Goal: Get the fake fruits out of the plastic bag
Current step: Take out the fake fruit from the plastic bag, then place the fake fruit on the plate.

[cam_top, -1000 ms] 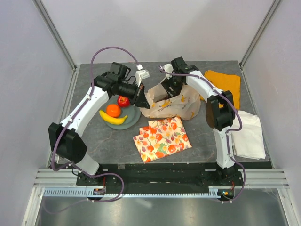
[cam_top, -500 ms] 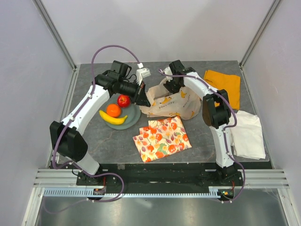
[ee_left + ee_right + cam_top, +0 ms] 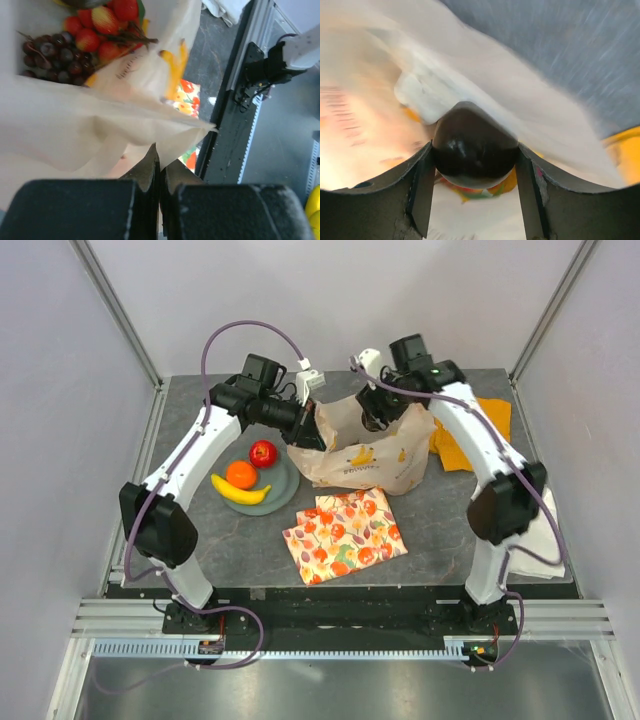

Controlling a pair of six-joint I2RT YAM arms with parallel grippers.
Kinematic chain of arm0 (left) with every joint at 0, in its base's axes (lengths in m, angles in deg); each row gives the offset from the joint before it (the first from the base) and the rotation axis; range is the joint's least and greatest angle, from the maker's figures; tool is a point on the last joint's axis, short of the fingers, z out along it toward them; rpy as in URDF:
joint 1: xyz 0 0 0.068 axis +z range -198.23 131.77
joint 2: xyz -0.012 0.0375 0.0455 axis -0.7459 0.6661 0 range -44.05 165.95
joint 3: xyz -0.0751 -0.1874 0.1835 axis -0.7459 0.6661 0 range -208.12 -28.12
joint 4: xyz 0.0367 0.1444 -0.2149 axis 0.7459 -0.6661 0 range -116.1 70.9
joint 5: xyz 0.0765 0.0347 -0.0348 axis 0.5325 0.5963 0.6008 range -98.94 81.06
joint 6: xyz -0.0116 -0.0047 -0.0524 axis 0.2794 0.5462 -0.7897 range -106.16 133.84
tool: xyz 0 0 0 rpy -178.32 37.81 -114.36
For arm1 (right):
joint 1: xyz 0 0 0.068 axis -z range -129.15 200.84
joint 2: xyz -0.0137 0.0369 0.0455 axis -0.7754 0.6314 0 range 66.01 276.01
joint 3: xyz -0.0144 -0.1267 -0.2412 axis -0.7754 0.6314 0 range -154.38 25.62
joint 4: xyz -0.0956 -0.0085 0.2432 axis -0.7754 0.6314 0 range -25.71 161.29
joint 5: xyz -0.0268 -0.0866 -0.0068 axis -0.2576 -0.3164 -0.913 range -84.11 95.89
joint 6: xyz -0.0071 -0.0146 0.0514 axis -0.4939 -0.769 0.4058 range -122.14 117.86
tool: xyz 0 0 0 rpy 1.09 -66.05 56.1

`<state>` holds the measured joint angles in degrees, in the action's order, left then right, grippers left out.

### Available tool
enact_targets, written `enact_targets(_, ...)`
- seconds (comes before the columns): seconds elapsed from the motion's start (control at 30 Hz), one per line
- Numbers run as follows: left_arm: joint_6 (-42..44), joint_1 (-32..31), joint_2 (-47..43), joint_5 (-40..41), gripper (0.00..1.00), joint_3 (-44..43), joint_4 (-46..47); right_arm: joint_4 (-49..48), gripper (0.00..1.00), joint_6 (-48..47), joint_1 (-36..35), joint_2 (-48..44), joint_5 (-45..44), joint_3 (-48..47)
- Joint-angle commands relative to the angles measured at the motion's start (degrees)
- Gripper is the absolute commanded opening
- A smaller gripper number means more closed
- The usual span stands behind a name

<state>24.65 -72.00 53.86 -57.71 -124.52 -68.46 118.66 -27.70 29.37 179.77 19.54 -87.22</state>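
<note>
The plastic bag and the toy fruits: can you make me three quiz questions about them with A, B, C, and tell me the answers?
1. Where is the red apple?
A) on the grey plate
B) on a shelf
C) on the floor

2. How many fruits lie on that plate?
A) one
B) three
C) five

3. What is the left gripper doing?
A) standing wide open
B) squeezing a lemon
C) shut on the plastic bag

Answers:
1 A: it sits on the plate beside the orange.
2 B: apple, orange and banana.
3 C: the wrist view shows it pinching the bag's edge.
</note>
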Motion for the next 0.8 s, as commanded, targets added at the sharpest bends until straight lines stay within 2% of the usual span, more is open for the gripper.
enact_targets(0.0,0.5,-0.1,3.4,2.8,0.02,-7.5,1.1,5.5,0.38,-1.5,-0.1,-13.7,15.0,-0.9)
enact_targets(0.03,0.4,0.0,4.0,3.3,0.02,-9.8,1.2,6.2,0.39,-1.3,-0.1,-14.5,16.7,-1.2)
enact_targets(0.13,-0.2,0.4,6.0,5.8,0.13,-14.4,1.3,8.0,0.40,0.3,-0.1,-16.6,20.4,-1.7)
enact_targets(0.17,-0.4,0.6,6.3,6.3,0.28,-15.5,1.1,8.0,0.39,0.6,-0.1,-17.7,21.0,-1.2)
enact_targets(0.2,-1.0,0.8,6.8,7.7,0.36,-17.4,1.1,7.9,0.40,1.0,-0.1,-18.2,22.8,-1.0)
enact_targets(0.37,-2.0,2.3,3.6,11.9,0.63,-20.5,0.8,4.9,0.41,3.9,-1.8,-19.4,27.6,-2.6)
enact_targets(0.47,-2.7,4.3,-2.5,14.1,0.77,-20.3,0.8,4.4,0.42,2.7,-7.2,-18.4,27.1,-5.9)
enact_targets(0.6,-0.8,7.0,-11.5,17.0,0.78,-16.4,0.2,2.7,0.43,0.5,-16.8,-15.6,25.5,-7.2)
enact_targets(0.77,-1.2,11.1,-22.0,19.2,0.78,-11.1,0.0,-3.3,0.42,0.0,-24.0,-8.7,24.5,-7.9)
